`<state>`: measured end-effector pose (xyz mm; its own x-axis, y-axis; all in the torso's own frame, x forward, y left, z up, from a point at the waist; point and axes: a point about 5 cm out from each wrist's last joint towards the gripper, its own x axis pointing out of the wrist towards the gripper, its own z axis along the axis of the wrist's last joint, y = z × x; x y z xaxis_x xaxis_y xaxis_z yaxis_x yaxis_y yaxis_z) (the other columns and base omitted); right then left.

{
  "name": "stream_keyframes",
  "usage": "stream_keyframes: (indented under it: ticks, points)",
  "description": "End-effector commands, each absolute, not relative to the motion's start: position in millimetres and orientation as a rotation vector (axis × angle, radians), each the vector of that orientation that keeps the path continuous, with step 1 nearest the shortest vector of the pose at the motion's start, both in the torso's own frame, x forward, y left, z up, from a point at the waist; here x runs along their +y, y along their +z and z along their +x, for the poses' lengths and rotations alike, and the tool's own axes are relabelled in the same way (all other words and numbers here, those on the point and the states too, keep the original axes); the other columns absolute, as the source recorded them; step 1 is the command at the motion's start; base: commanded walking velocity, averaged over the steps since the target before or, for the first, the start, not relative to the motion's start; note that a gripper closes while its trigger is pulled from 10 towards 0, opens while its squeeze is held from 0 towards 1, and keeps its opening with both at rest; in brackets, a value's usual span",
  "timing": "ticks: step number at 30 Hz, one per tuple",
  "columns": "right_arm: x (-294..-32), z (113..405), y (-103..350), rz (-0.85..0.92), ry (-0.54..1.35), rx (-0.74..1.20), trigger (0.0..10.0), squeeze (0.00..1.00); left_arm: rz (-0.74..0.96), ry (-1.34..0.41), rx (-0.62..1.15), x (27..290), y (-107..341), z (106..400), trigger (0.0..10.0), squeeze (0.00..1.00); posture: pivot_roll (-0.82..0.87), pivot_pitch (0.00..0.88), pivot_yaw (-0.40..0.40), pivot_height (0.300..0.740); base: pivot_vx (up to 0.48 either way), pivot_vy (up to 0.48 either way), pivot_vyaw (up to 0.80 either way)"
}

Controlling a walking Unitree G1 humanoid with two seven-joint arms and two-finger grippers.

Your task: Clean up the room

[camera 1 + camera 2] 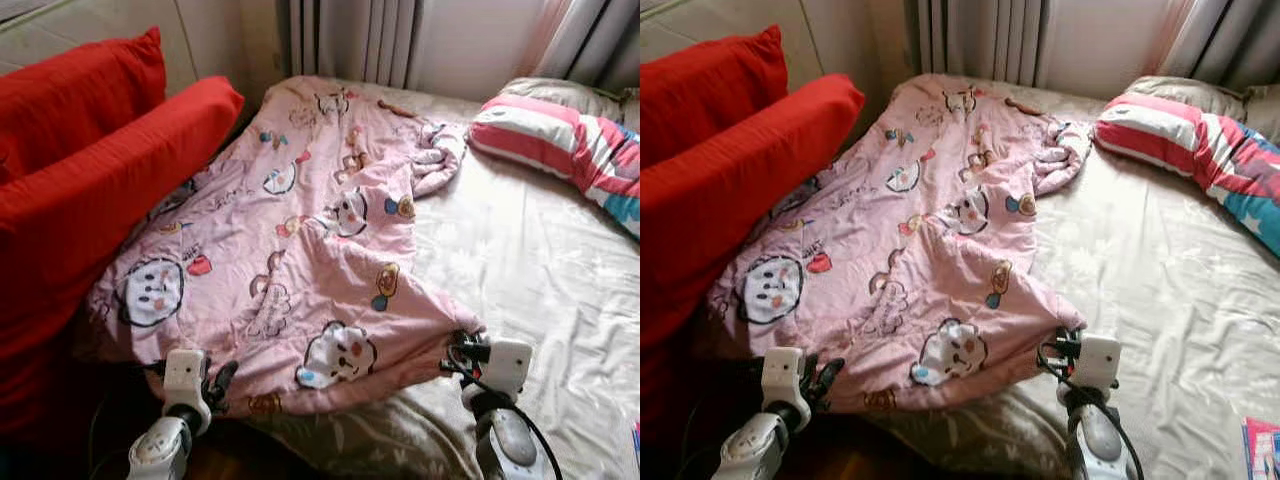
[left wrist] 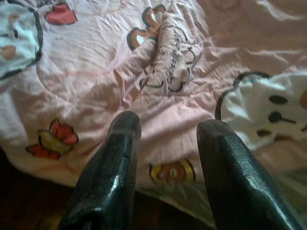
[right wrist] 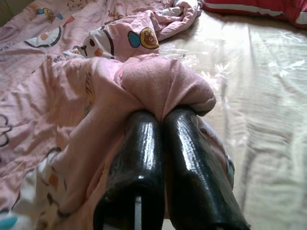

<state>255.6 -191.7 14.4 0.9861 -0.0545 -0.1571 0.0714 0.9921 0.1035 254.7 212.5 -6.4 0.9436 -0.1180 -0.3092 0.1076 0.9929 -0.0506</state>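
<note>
**Right claw pinches the quilt corner while the left waits at the near hem**

The right claw (image 3: pixel 160 117) has its two black fingers pressed together on a bunched fold of the pink cartoon-printed cotton quilt (image 1: pixel 300 250), right at the quilt's near right corner. Gripping at a corner makes sense: it gives a handle from which the whole sheet can be pulled flat or folded over. The cloth bulges above the fingertips in a rounded wad, so the hold looks firm rather than a light nip.

The left claw (image 2: pixel 168 127) stands spread, its fingers apart and holding nothing, poised just above the quilt's near edge by the left corner. It seems placed there to take the matching corner, so both arms can lift or stretch the hem together.

The quilt itself lies rumpled across the left half of the bed, its far end twisted into a ridge near the grey curtains (image 1: pixel 350 40). The cream patterned bedsheet (image 1: pixel 540 260) is bare on the right side. Two large red cushions (image 1: pixel 90 160) lean beside the quilt on the left, touching its edge. A red, white and blue striped pillow (image 1: pixel 570 140) rests at the far right corner of the bed, almost touching the quilt.
</note>
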Motion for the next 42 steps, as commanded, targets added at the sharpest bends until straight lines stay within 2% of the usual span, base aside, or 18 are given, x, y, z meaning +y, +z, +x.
stream_keyframes:
  ticks: [1,7,8,13,20,23,27,28,31,36,42]
  points:
    - [-194,256,18,0.108,-0.07,0.133,10.0,0.0,-0.036,-0.111,0.353,216,-12,250,10.0,0.0,-0.01,0.077,0.009,0.74,-0.405,0.0,0.0]
    - [-207,261,32,0.05,-0.153,0.056,10.0,0.0,-0.037,-0.112,0.353,216,-11,250,10.0,0.0,-0.01,0.079,0.012,0.74,-0.399,0.0,0.0]
    - [-215,267,49,-0.023,-0.198,-0.022,10.0,0.0,-0.031,-0.105,0.356,217,-12,249,10.0,0.0,-0.01,0.081,0.015,0.74,0.0,0.0,0.0]
    - [-225,281,85,-0.149,-0.256,-0.166,10.0,0.0,-0.016,-0.1,0.376,220,-14,247,10.0,0.0,-0.01,0.085,0.018,0.74,0.0,0.0,0.0]
    - [-216,290,114,-0.265,-0.235,-0.296,10.0,0.0,-0.013,-0.105,0.391,220,-15,247,10.0,0.0,-0.01,0.087,0.018,0.74,0.0,0.0,0.0]
    - [-206,288,117,-0.383,-0.194,-0.328,10.0,0.0,-0.012,-0.108,0.402,219,-17,245,10.0,0.0,-0.01,0.088,0.021,0.74,0.0,0.0,0.0]
    - [-202,285,99,-0.379,-0.184,-0.242,10.0,0.0,-0.005,-0.121,0.413,217,-19,245,10.0,0.0,-0.01,0.088,0.021,0.74,0.0,0.0,0.0]
    - [-202,284,85,-0.312,-0.184,-0.152,10.0,0.0,-0.003,-0.124,0.414,217,-18,245,10.0,0.0,-0.01,0.088,0.022,0.74,0.0,0.0,0.0]
    - [-207,279,63,-0.253,-0.209,-0.038,10.0,0.0,-0.002,-0.128,0.415,216,-19,245,10.0,0.0,-0.01,0.086,0.02,0.74,0.0,0.0,0.0]
    - [-226,265,28,-0.065,-0.355,0.172,10.0,0.0,-0.001,-0.135,0.423,215,-19,245,10.0,0.0,-0.01,0.085,0.019,0.74,0.0,0.0,0.0]
    - [-223,258,6,0.004,-0.303,0.304,10.0,0.0,0.001,-0.141,0.432,214,-21,244,10.0,0.0,-0.01,0.081,0.018,0.74,0.0,0.0,0.0]
